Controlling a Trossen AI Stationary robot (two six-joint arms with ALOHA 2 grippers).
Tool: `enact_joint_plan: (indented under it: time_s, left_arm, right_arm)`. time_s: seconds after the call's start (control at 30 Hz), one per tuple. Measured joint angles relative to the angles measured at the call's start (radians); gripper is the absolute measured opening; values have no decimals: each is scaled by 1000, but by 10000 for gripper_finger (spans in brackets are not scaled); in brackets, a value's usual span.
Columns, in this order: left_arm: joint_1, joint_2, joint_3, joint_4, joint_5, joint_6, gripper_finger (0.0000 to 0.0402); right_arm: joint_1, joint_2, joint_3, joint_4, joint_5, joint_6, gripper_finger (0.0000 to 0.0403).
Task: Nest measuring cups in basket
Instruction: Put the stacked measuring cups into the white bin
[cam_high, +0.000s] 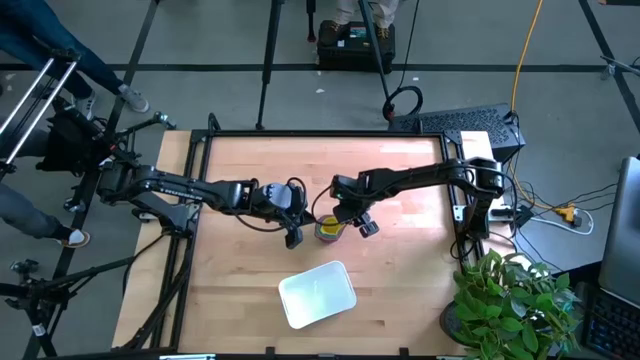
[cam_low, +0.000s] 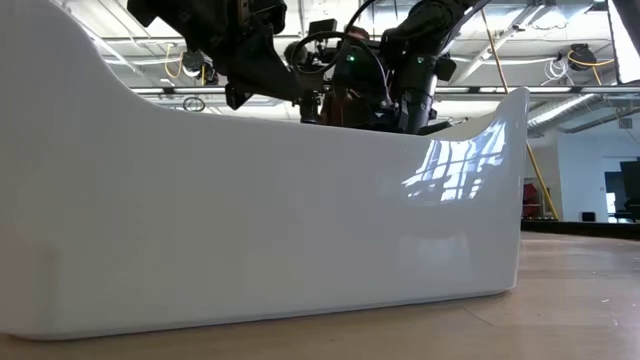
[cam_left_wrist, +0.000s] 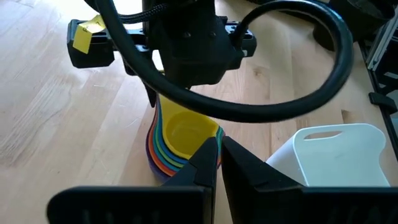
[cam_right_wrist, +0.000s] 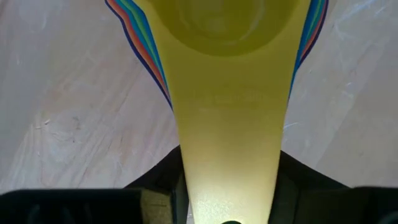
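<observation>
The fingers of the right gripper (cam_high: 348, 222) are clamped on the flat handle of the yellow cup (cam_right_wrist: 227, 93), which fills the middle of the right wrist view. This yellow cup sits on top of the stack of measuring cups (cam_left_wrist: 177, 142); under its rim the edges of the other cups show as thin bands of green, light blue, orange, red and dark blue. The stack stands on the table (cam_high: 250, 280) near its middle, outside the basket (cam_high: 317, 294). The fingers of the left gripper (cam_left_wrist: 214, 163) are pressed together, tips well above the stack. The basket is a pale white rounded-square container, near the front edge of the table, a little apart from the cups.
</observation>
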Motion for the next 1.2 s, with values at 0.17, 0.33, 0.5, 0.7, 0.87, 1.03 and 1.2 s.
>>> enact_joint_plan:
  time_s: [0.17,0.33,0.5,0.7,0.87,1.03,1.2]
  left_arm:
    - [0,-8,0,-24,-3,4,24]
    - [0,-54,0,-122,-55,-11,24]
    - [0,-122,0,-200,-107,-18,24]
    - [-1,-182,3,-276,-165,-25,24]
    - [-2,-211,3,-352,-203,-28,24]
    - [-2,-255,-20,-374,-227,-17,24]
    - [6,-340,-145,-296,-232,11,24]
  right_arm:
    - [1,-3,0,-3,1,12,128]
    - [-3,-13,0,-6,4,17,128]
    - [-3,-14,-1,-13,8,17,128]
    - [-8,-44,-2,-13,27,20,128]
    - [-17,-88,-2,-20,25,30,128]
    - [-23,-130,-1,-16,12,43,128]
    - [-21,-157,-1,-12,-42,76,128]
